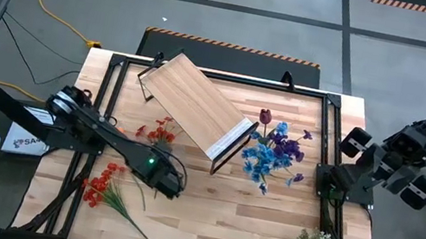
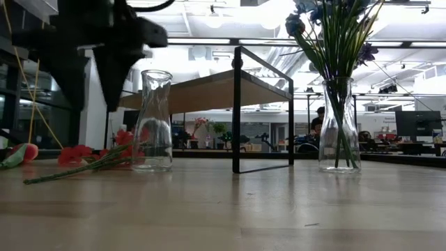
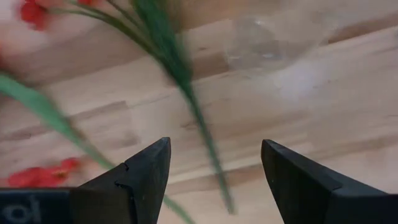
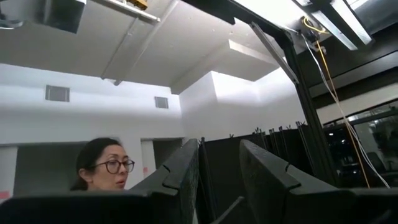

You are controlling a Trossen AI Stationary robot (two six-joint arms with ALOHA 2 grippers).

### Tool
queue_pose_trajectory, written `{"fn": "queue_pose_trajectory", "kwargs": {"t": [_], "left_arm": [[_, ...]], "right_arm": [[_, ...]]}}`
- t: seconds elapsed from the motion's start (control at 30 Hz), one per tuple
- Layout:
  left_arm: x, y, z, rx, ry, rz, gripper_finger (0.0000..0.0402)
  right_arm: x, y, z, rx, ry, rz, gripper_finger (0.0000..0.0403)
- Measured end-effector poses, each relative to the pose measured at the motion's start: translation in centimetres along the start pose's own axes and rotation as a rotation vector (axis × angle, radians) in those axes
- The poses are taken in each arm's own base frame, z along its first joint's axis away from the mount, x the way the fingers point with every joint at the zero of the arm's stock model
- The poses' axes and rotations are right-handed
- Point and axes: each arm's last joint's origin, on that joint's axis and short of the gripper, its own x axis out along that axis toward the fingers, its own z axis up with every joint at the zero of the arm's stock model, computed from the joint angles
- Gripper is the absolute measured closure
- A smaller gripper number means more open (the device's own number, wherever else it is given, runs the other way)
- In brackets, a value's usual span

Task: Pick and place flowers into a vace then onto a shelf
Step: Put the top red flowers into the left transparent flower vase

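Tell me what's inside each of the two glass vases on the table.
The right-hand vase holds blue and purple flowers, their green stems standing in it. The other glass vase looks empty; the red flowers seen through it lie on the table beyond, under the open left gripper.

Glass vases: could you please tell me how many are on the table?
2. An empty glass vase stands beside the red flowers near the left pincer; another vase holds blue and purple flowers beside the shelf.

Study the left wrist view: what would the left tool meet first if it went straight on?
Probably the green stem of the red flowers, lying between the open left tool fingers; depth is unclear.
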Motion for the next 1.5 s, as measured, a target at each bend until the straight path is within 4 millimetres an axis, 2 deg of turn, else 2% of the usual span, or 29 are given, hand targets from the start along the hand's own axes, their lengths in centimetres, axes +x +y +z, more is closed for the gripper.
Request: {"fn": "queue_pose_trajectory", "kwargs": {"t": [0.33, 0.83, 1.03, 1.5], "left_arm": [[3.4, 0.3, -0.9, -0.056, -0.003, -0.066, 0.0117], [7.9, 2.4, -1.7, -0.104, 0.006, -0.086, 0.0126], [8.2, 2.7, -1.7, -0.110, -0.002, -0.071, 0.0174], [8.3, 2.9, -1.7, -0.145, -0.007, -0.048, 0.0337]], "right_arm": [[0.2, -0.2, -0.4, 0.006, 0.022, -0.014, 0.0293], [0.8, -0.8, -1.1, 0.009, 0.027, -0.109, 0.0293], [1.1, -1.0, -1.3, 0.010, 0.032, -0.126, 0.0293], [1.5, -1.3, -1.9, 0.013, 0.051, -0.136, 0.0293]]}}
